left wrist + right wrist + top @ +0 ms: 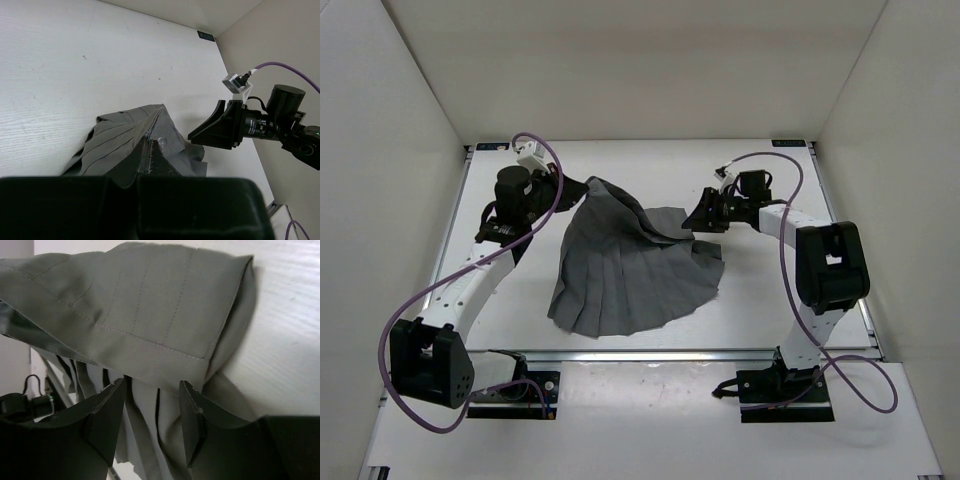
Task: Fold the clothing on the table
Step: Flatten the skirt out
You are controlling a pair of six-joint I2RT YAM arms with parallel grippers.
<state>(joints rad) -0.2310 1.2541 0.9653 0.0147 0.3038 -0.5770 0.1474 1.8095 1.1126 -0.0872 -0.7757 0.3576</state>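
Left gripper (577, 189) tight on the skirt's (630, 270) raised corner; right gripper (699, 216), jaws apart, astride its opposite fold.

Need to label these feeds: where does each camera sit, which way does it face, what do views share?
Top external: above and behind the bases, looking down on table and skirt; left arm and right arm show whole.
Left wrist: on the left arm, looking past its left end effector, shut on skirt fabric, toward the right end effector.
Right wrist: on the right arm, close on the skirt between its own open fingers.
Shared: skirt in all three; top and left wrist both show the right end effector.
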